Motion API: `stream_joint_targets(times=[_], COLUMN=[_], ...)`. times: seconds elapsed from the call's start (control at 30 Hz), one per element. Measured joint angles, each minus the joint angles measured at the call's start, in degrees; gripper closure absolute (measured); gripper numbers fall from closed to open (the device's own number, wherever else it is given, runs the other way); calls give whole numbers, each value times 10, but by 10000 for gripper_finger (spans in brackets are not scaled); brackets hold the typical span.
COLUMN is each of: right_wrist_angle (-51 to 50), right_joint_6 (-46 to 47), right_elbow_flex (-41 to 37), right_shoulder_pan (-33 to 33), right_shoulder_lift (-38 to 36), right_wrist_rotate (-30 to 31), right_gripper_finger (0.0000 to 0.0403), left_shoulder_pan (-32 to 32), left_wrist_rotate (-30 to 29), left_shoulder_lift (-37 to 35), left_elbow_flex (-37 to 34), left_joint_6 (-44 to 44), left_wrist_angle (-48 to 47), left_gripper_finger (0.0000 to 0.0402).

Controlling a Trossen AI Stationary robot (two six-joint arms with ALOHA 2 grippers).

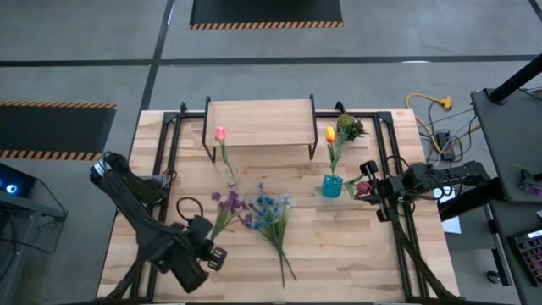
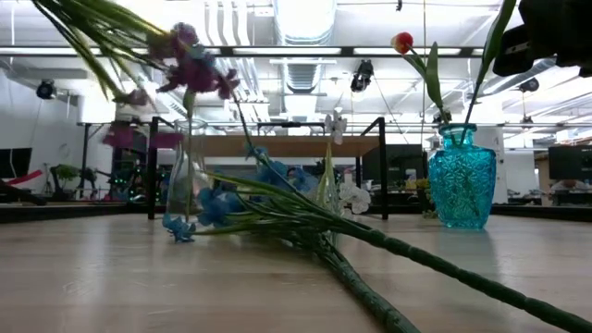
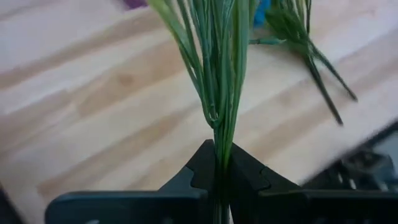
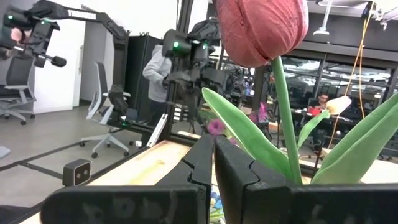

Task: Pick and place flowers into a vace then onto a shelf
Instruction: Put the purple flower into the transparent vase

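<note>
My left gripper [image 1: 215, 237] is at the table's near left and is shut on a purple-bloomed flower [image 1: 229, 202], whose green stems [image 3: 217, 74] fan out ahead of the fingers. My right gripper [image 1: 367, 190] is shut beside the teal vase [image 1: 332, 186], with a dark red tulip [image 4: 261, 25] close above its fingers. An orange tulip [image 1: 330, 134] stands in the vase. Blue and white flowers [image 1: 271, 212] lie flat on the table's middle. A pink flower [image 1: 220, 134] stands before the shelf [image 1: 258, 123], which stands at the far edge. My left gripper pinches the purple flower's bundle of green stems [image 3: 220, 149] between its two fingers, near the lower end. The fingers lie across the stems. The flower sticks out ahead of the gripper, its blooms [image 2: 190, 65] lifted clear of the table. My right gripper is shut by the dark red tulip's stem [image 4: 285, 124], which runs down behind one finger [image 4: 261, 174], so the place of contact is hidden. The bloom stands above the fingers. A green stem or leaf [image 2: 488, 65] runs from the gripper down into the vase's mouth [image 2: 460, 129].
A short green spiky sprig [image 1: 349, 127] lies at the shelf's right end. Black frame rails [image 1: 169, 144] run along the table's left and right sides. Bare wood [image 1: 339, 254] lies along the near edge. People show in the room beyond.
</note>
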Motion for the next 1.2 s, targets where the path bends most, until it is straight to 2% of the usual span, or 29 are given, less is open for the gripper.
stream_joint_targets(times=[0.17, 0.33, 0.47, 0.6, 0.67, 0.73, 0.83, 0.93, 1.07, 1.2], right_wrist_angle=[0, -1, 1, 2, 2, 2, 5, 19, 40, 49], right_joint_6=[0, 0, -2, -13, -15, -15, -15, -15, -15, -15], right_elbow_flex=[0, 0, 0, 0, 0, 0, 0, 0, 0, 0], right_shoulder_pan=[0, 0, 0, 0, 0, 0, 0, 0, 0, 0], right_shoulder_lift=[0, 0, 0, 0, 0, 0, 0, 0, 0, 0], right_wrist_rotate=[0, 0, 0, 0, 0, 0, 0, 0, 0, 0], right_gripper_finger=[394, 394, 394, 394, 394, 394, 394, 394, 394, 394], left_shoulder_pan=[-11, -19, -23, -23, -23, -22, -21, -21, -17, -7], left_wrist_rotate=[55, 56, 98, 90, 45, -34, -160, -246, -349, -496], left_shoulder_lift=[-28, -52, -65, -71, -71, -72, -73, -69, -69, -69], left_elbow_flex=[28, 55, 83, 138, 177, 214, 258, 283, 275, 220], left_joint_6=[66, 101, 102, 128, 170, 231, 350, 481, 615, 659], left_wrist_angle=[-1, -4, -9, -43, -69, -77, -78, -78, -78, -78], left_gripper_finger=[396, 396, 396, 396, 396, 396, 396, 396, 396, 396])
